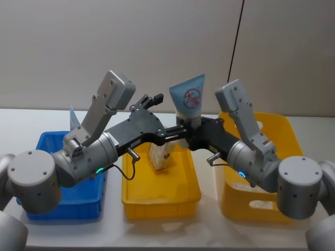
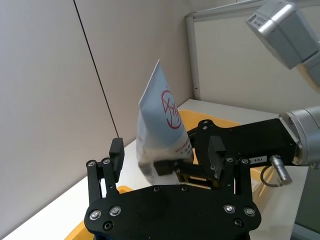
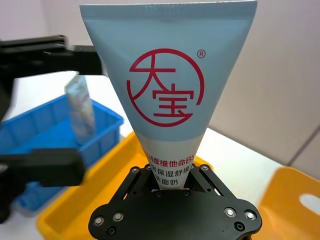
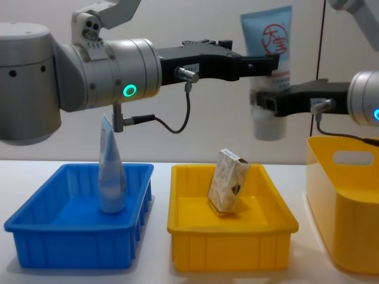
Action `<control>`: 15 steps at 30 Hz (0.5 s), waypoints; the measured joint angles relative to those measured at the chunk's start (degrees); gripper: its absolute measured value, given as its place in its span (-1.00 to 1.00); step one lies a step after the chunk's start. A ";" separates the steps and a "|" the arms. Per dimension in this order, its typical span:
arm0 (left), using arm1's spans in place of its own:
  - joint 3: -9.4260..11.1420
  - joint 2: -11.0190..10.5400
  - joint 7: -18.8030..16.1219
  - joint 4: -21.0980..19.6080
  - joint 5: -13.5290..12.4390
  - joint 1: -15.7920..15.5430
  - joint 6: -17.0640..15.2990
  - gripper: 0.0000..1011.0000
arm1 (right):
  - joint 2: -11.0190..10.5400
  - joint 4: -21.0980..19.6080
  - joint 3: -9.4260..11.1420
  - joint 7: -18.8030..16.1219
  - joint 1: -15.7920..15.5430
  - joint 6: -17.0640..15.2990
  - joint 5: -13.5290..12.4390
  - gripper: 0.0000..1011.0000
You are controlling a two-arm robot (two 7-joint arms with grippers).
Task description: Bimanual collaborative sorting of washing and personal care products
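So the right gripper (image 1: 191, 129) is up in the air over the back edge of the middle yellow plastic tray (image 1: 137, 196), fingers clamped on the lower cap-end part of a pale blue squeeze tube w/ a red round logo (image 1: 187, 100). Tube stands upright, flat crimped end on top, cap end down below the fingers in the chest view. The left gripper (image 1: 170, 112) reaches in from the left at the same height w/ its fingers spread apart, one on either side of the tube; from the left wrist view both pads stand off the tube, w/ a gap on each side. Below them, a small beige-white patterned cardboard box (image 1: 159, 155) sits in the middle yellow tray, tilted, leaning toward the tray's back right. A second pale blue tube (image 4: 111, 173) stands upright in the blue plastic tray (image 4: 35, 236) at the left end of the white worktop (image 1: 209, 230), near that tray's back wall, crimped end up. A deeper yellow plastic bin w/ a cut-out handle (image 1: 285, 130) is at the worktop's right end, just beside the middle tray. Plain beige wall behind w/ a thin black cable (image 1: 235, 39) running down it.
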State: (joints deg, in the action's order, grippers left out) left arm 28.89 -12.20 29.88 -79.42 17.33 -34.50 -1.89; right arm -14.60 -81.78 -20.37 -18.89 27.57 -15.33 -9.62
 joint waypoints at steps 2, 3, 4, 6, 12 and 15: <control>0.00 0.00 0.00 0.00 0.00 0.00 0.00 0.98 | 0.29 0.09 0.47 1.40 -0.19 -0.71 0.23 -0.67; 0.00 0.00 0.00 0.00 0.00 0.00 0.00 0.98 | 0.38 0.11 0.64 1.81 -0.25 -0.94 0.32 -0.67; 0.00 0.00 0.00 0.00 0.00 0.00 0.00 0.98 | 0.61 0.15 1.06 2.68 -0.41 -1.42 0.46 -0.67; 0.00 0.00 0.00 0.00 0.00 0.00 0.00 0.98 | 0.81 0.17 1.41 3.73 -0.55 -1.97 0.65 -0.68; 0.00 0.00 0.00 0.00 0.00 0.00 0.00 0.98 | 1.63 0.20 3.02 7.38 -1.14 -4.10 1.33 -0.68; 0.00 0.00 0.00 0.00 0.00 0.00 0.00 0.98 | 2.05 0.19 3.98 9.32 -1.48 -5.26 1.67 -0.68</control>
State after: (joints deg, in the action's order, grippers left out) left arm 28.89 -12.20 29.88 -79.41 17.33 -34.50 -1.89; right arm -12.55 -81.58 -16.39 -9.57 26.09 -20.59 -7.96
